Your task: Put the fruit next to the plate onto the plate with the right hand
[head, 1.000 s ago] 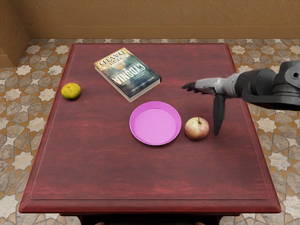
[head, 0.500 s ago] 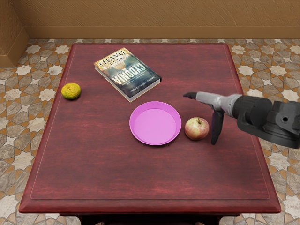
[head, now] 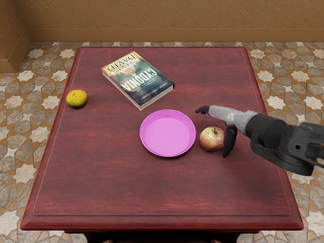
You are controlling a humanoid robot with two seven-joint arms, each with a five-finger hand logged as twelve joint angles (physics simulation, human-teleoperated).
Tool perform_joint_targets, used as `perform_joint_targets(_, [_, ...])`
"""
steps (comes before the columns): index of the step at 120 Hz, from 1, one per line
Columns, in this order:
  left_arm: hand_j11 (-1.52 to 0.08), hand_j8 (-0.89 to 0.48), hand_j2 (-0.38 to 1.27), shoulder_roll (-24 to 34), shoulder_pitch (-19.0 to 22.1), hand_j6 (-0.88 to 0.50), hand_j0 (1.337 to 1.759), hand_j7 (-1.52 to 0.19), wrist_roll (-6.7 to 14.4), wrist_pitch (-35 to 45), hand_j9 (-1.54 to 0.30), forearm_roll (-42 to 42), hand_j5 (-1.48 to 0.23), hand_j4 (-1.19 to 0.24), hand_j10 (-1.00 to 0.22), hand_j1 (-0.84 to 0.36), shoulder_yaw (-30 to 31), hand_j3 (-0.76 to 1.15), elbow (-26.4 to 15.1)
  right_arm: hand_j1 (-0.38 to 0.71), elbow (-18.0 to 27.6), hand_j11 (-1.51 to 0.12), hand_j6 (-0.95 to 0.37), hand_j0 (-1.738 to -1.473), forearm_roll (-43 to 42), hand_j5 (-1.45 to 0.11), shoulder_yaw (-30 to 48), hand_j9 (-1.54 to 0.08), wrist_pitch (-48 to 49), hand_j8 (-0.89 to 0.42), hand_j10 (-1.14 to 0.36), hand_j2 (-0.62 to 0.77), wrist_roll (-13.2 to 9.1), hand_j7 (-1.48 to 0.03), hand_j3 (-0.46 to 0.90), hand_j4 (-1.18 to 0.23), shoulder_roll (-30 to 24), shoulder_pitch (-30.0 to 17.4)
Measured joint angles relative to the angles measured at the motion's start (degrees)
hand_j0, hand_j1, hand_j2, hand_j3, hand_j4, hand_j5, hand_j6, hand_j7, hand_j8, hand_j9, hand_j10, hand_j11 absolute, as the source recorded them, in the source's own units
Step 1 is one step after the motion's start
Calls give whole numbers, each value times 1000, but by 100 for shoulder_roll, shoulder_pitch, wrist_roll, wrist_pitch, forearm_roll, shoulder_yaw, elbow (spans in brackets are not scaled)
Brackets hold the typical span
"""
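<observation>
A red-yellow apple (head: 211, 138) sits on the table just right of the pink plate (head: 167, 132). My right hand (head: 216, 127) comes in from the right edge and is open around the apple: one finger stretches over its far side, the thumb hangs down against its right side. Whether the fingers touch the apple I cannot tell. Nothing lies in the plate. The left arm is out of view.
A book (head: 137, 78) lies at an angle behind the plate. A yellow-green citrus fruit (head: 76, 98) rests near the table's left edge (head: 56, 126). Tiled floor surrounds the table.
My right hand has moved down and left toward the apple, from above and to its right to right beside it. The apple, plate, book and citrus have not moved.
</observation>
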Motion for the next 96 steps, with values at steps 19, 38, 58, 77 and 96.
perform_joint_targets(19, [-11,-9,2,0,2,-9,1658,-11,-2,0,-11,0,-11,-9,-9,339,0,0,0,-185,3,-180,-143,-1658,-101,-180,1,-180,-100,-142,-141,-25,0,-179,0,-142,12,-140])
perform_joint_targets(38, [-11,-9,2,0,3,-9,1658,-11,-2,2,-11,0,-11,-9,-9,339,0,0,0,-150,7,-218,-173,-1658,-163,-218,1,-218,-200,-172,-170,-31,0,-218,0,-171,17,-251])
perform_joint_targets(58, [-11,-9,2,0,4,-9,1658,-11,-2,1,-11,0,-11,-9,-9,339,0,0,0,-114,12,-257,-203,-1658,-185,-257,1,-257,-260,-201,-200,-37,0,-256,0,-201,57,-307])
perform_joint_targets(77, [-11,-9,2,0,0,-9,1658,-11,-1,0,-11,0,-11,-9,-9,339,0,0,0,-83,13,-291,-229,-1658,-203,-291,1,-291,-355,-228,-226,-42,0,-290,0,-227,123,-332])
perform_joint_targets(96, [-11,-9,2,0,-3,-9,1658,-11,-1,-1,-11,0,-11,-9,-9,339,0,0,0,-39,9,-338,-265,-1658,-214,-338,2,-338,-400,-263,-262,-49,0,-337,0,-263,135,-359])
